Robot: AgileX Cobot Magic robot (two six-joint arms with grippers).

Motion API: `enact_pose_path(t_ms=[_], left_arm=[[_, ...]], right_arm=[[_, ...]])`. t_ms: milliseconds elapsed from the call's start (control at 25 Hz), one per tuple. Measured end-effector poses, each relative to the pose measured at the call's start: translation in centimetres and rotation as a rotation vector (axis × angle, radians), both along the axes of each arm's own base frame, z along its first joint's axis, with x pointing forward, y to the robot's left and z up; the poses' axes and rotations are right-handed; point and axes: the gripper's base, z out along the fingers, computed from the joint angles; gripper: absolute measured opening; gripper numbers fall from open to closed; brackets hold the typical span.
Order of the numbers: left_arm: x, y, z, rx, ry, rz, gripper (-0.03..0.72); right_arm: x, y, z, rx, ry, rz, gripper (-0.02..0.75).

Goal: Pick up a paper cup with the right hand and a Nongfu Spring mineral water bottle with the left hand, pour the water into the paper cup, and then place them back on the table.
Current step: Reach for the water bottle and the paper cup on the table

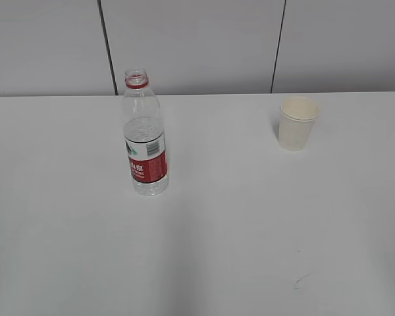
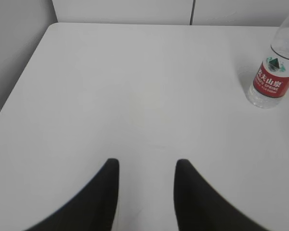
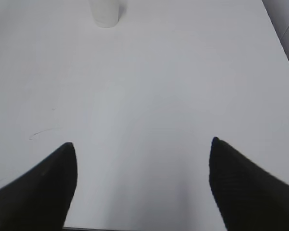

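The left hand (image 2: 145,166) had its fingers moderately apart, holding nothing above the table (image 1: 224,224). The Nongfu Spring mineral water bottle (image 1: 145,135) stood upright, uncapped, left of centre. The paper cup (image 1: 297,123) stood well right. The right hand (image 3: 143,147) was spread wide, empty.

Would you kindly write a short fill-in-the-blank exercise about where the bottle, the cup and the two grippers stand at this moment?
1. The Nongfu Spring mineral water bottle stands upright with its cap ____.
2. In the exterior view the paper cup stands to the ____ of the bottle.
3. The left hand and the right hand are both open and hold ____.
4. The bottle's label is white and ____.

Missing words: off; right; nothing; red
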Motion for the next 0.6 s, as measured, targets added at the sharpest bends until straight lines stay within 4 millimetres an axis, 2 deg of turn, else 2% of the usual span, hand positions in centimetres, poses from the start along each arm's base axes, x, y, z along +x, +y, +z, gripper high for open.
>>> enact_pose_path(t_ms=[600], left_arm=[[0.0,0.0,0.0,0.0,0.0,0.0,0.239]], right_arm=[[-0.03,-0.01,0.08,-0.001,-0.003,-0.001,0.639]])
